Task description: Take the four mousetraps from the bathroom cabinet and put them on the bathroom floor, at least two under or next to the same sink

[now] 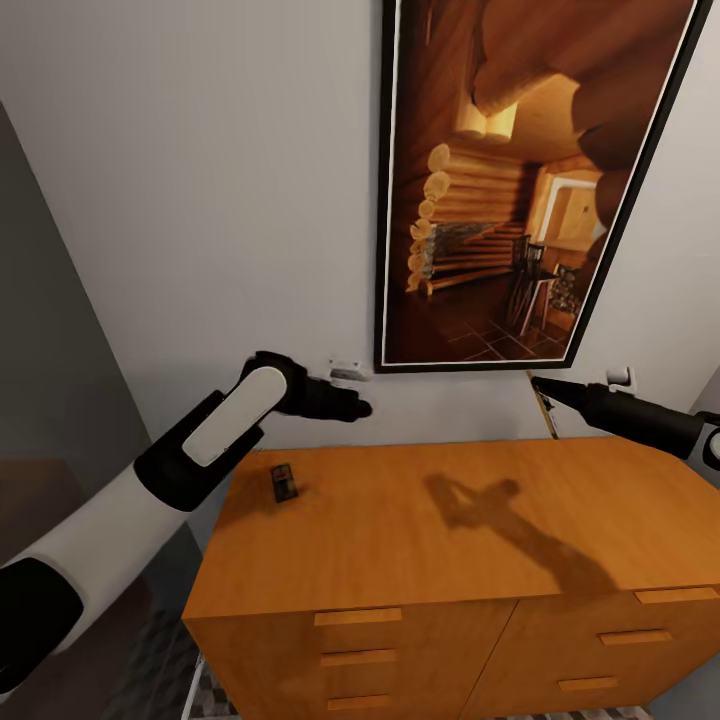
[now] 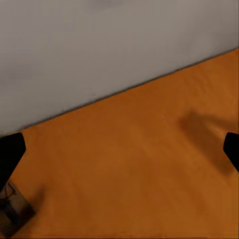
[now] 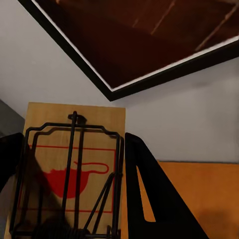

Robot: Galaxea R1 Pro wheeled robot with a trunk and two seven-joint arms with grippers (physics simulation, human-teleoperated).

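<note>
Facing the wide orange-brown wooden cabinet with its flat top and bar-handled drawers, the robot has both arms raised over it, below a large black-framed picture of a log-cabin interior on the pale wall. A strip of the cube-patterned bathroom floor shows at the cabinet's foot.

The left gripper hangs above the back left part of the top, its fingers spread wide with nothing between them; in the left wrist view, the 2 dark fingertips sit at opposite edges over bare wood. The right gripper reaches in from the right, near the picture's lower corner, and is closed on 1 small flat wooden mousetrap with dark wire parts and a red mouse print. The right wrist view shows the board pinched between the fingers. A second small dark mousetrap lies flat on the cabinet top near its left end, just below the left forearm. I can see no other mousetraps here.

The likely trouble: the held trap seems gripped by its thin edges, so a quick swing toward the floor could let it slip. The left arm, lowering to the second trap, might also nudge it off the nearby cabinet edge.
</note>
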